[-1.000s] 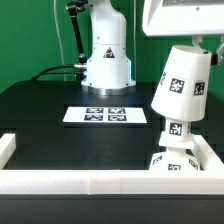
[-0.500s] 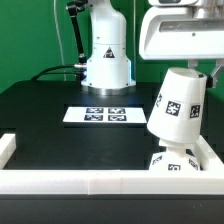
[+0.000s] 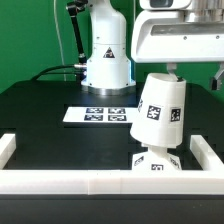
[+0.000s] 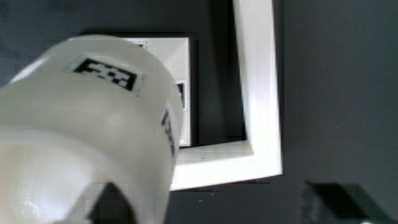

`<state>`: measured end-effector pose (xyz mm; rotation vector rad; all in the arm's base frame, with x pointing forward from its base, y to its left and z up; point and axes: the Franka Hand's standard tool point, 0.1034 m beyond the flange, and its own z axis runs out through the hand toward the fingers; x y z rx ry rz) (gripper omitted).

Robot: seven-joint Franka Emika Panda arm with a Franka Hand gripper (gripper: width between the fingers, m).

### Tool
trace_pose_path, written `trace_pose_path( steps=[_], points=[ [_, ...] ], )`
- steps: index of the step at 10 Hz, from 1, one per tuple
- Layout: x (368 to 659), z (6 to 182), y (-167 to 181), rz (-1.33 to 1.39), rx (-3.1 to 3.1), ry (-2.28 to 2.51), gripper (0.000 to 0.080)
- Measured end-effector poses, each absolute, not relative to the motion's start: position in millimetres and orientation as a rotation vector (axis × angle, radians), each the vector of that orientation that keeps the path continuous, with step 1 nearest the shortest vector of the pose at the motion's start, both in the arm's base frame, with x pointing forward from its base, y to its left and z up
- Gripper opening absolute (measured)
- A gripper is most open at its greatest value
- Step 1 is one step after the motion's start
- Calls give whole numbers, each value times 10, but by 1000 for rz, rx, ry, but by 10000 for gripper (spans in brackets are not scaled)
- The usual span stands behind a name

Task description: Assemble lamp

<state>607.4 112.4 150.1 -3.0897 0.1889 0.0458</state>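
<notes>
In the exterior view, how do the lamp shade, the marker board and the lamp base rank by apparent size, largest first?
1. Lamp shade, clearly the largest, though it is also nearer the camera.
2. Marker board, a flat strip farther back.
3. Lamp base, mostly hidden by the shade and the wall, so its rank is unsure.

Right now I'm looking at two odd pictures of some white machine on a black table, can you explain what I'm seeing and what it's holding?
It is a robot arm putting a small lamp together. One picture comes from a camera standing off the arm; the big white shape at the back is the arm's base. The other comes from a camera on the arm's wrist, looking down along the lamp shade. The gripper is letting go of the cone-shaped lamp shade, tilted, over the lamp's base, which sits by the low white wall edging the black table. The bulb is hidden from view. The flat white strip with square patterns is the marker board, a fixed reference and no lamp part.
</notes>
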Motion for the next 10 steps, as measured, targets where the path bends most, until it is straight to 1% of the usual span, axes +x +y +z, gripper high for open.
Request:
trace_pose_path(
  steps=[1,2,3,4,5,10],
  points=[
    [6057,1545,1094,54,-3090,195,589],
    [6025,1603,1064,76,-3103,191,589],
    [5990,1689,1046,104,-3117,191,677],
    [5978,1793,1034,123,-3130,183,693],
    [5987,1821,1037,114,-3128,186,693],
    [5978,1794,1035,120,-3129,186,699]
  ],
)
